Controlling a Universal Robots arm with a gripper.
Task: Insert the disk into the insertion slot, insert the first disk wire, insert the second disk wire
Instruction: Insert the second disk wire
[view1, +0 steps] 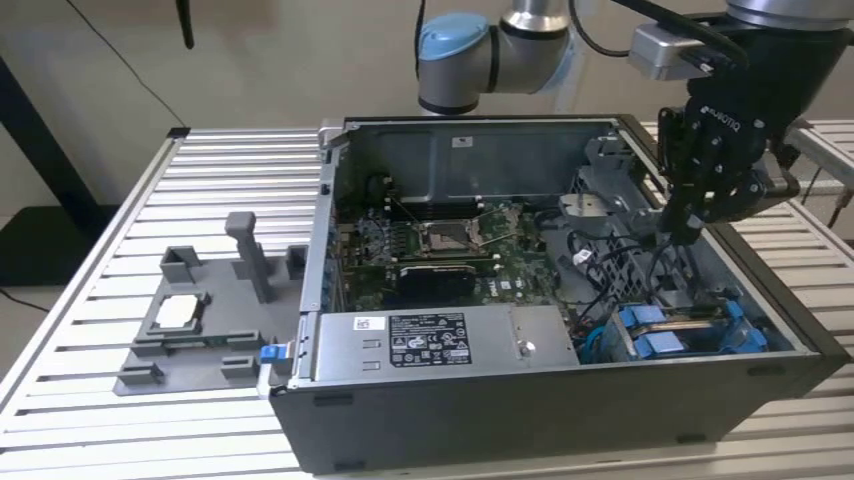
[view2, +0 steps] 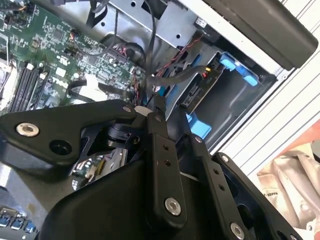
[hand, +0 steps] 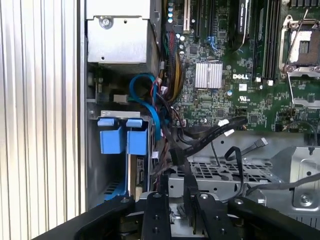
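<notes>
Blue-framed, the disk (view1: 674, 335) is seen seated in the insertion slot (view1: 597, 345); a black disk wire (hand: 175, 152) is pinched by the jaws; light and limp, it is judged best held at its stiff plug

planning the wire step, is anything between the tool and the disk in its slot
Yes: a bundle of loose black cables lies between the tool and the blue-framed disk.

The arm (view1: 461, 45) has silver-grey tubes and pale blue joint caps; a black cable (view1: 674, 22) runs by its wrist. The pincer (view1: 683, 232) is matt black with white lettering; silver screws (view2: 172, 205) stud its links.
</notes>
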